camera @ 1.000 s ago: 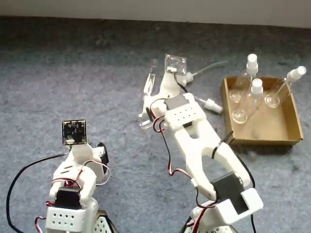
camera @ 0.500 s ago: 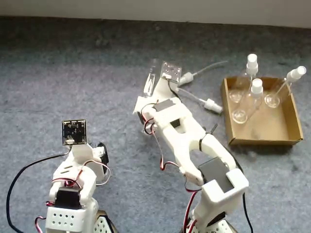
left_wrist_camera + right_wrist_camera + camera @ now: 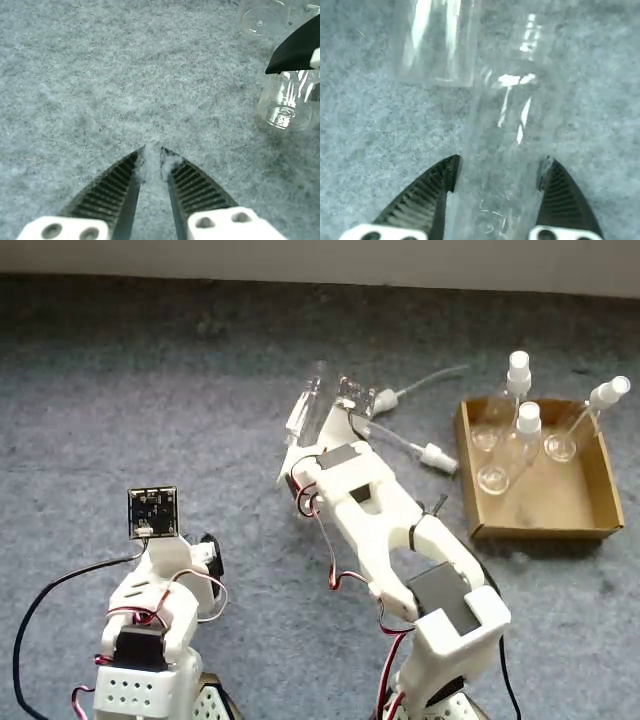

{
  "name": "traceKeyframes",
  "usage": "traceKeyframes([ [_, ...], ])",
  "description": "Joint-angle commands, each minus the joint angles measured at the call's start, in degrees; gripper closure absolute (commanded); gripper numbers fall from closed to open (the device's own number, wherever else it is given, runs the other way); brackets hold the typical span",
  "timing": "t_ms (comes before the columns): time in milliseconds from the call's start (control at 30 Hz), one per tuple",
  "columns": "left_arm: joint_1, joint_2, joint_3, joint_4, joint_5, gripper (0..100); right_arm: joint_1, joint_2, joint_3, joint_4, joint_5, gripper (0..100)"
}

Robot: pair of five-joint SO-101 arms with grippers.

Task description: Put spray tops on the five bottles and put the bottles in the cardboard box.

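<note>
My right gripper (image 3: 497,200) is closing around a clear capless bottle (image 3: 507,150) on the grey carpet; its fingers (image 3: 437,192) are on both sides, not yet gripping. A second capless bottle (image 3: 435,40) lies just beyond. From the high view, the right arm's tip (image 3: 335,418) is mid-carpet beside a clear bottle (image 3: 306,403). Two loose spray tops (image 3: 390,397) (image 3: 436,456) with thin tubes lie between it and the cardboard box (image 3: 590,502), which holds three capped bottles (image 3: 522,430). My left gripper (image 3: 152,152) is shut on nothing, down near the carpet; both capless bottles (image 3: 286,105) (image 3: 260,15) lie ahead of it.
The left arm (image 3: 155,590) sits folded at the front left. Open carpet spreads to the left and behind the bottles. The box stands at the right, with carpet in front of it. A pale wall edge (image 3: 320,260) runs along the back.
The right arm swung left and stretched lower toward the far bottles, its wrist turning over. The left arm has kept still.
</note>
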Motion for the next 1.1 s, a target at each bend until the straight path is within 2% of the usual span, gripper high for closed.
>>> traceKeyframes([
  [0, 0.92, -0.22, 1.27, -1.14, 0.09, 99, 2.07, -2.86, -0.66, 5.93, -0.26, 96.2],
  [167, 0.92, -0.22, 1.27, -1.14, 0.09, 99, 6.29, -2.95, -0.75, 15.25, -0.09, 96.3],
  [233, 0.92, -0.22, 1.27, -1.14, 0.09, 99, 7.78, -2.95, -0.92, 19.65, 2.99, 96.3],
  [300, 0.92, -0.22, 1.27, -1.05, 0.09, 99, 8.31, -3.03, -1.19, 23.16, 10.81, 96.3],
  [500, 0.92, -0.22, 1.27, -1.05, 0.09, 99, 8.22, -2.86, -3.47, 36.53, 41.14, 96.3],
  [600, 0.92, -0.22, 1.27, -1.05, 0.09, 99, 8.57, -2.86, -3.47, 39.52, 50.55, 96.3],
  [767, 0.92, -0.22, 1.27, -1.05, 0.09, 99, 8.57, -2.42, -2.95, 40.13, 54.51, 96.3],
  [900, 0.92, -0.22, 1.27, -1.05, 0.09, 99, 8.66, -2.33, -2.86, 46.46, 64.88, 96.3],
  [967, 0.92, -0.22, 1.27, -1.05, 0.09, 99, 8.75, -2.33, -2.86, 48.40, 64.53, 95.0],
  [1067, 1.01, -0.22, 1.27, -1.05, 0.09, 99, 8.84, -2.42, -2.86, 50.07, 64.35, 88.0],
])
